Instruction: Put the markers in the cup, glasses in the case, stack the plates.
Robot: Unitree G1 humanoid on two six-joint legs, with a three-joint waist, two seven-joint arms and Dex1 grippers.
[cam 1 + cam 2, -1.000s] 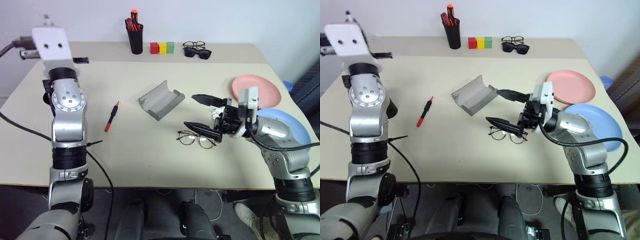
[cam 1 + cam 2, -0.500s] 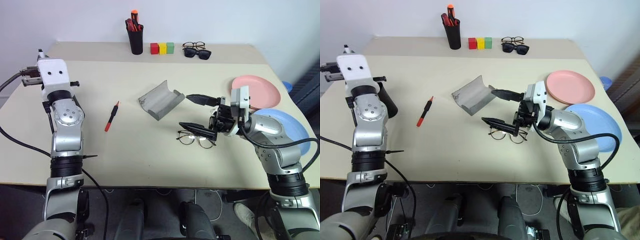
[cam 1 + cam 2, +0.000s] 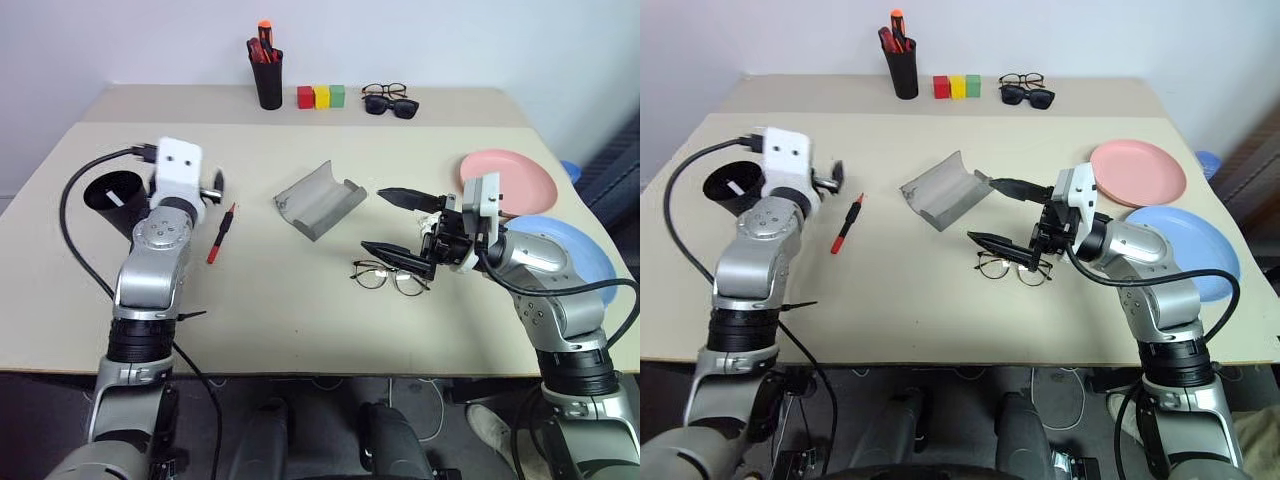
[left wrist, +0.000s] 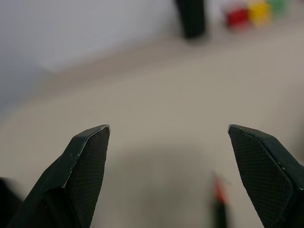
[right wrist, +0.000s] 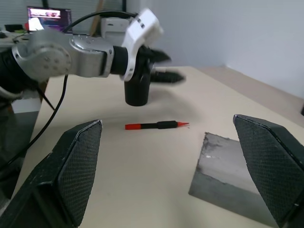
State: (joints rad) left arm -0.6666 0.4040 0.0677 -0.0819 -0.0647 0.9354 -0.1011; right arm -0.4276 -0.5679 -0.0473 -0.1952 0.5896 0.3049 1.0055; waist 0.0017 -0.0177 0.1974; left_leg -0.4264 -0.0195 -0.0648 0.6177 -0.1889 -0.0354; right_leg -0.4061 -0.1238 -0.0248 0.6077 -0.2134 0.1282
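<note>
My left gripper [image 4: 168, 175] is open and empty, low over the table between the black cup [image 3: 112, 193] and the red-capped black marker [image 3: 222, 232]. Something white lies inside the cup. The grey case [image 3: 320, 200] lies open at mid-table. The wire-frame glasses [image 3: 390, 278] rest on the table just in front of it. My right gripper [image 3: 400, 228] is open with its fingers pointing left: one reaches over the glasses, the other towards the case. The pink plate [image 3: 520, 172] and the blue plate [image 3: 575, 252] lie side by side at the right, the blue one partly under my right arm.
At the table's back stand a black pen holder [image 3: 267, 75] with red and orange pens, three coloured blocks [image 3: 322, 96], and dark sunglasses with another pair [image 3: 392, 101]. A black cable [image 3: 85, 170] loops from my left wrist past the cup.
My left arm has swung down from a raised pose, uncovering the cup behind it. Its gripper has opened and now points forward near the marker. The right arm has not moved.
</note>
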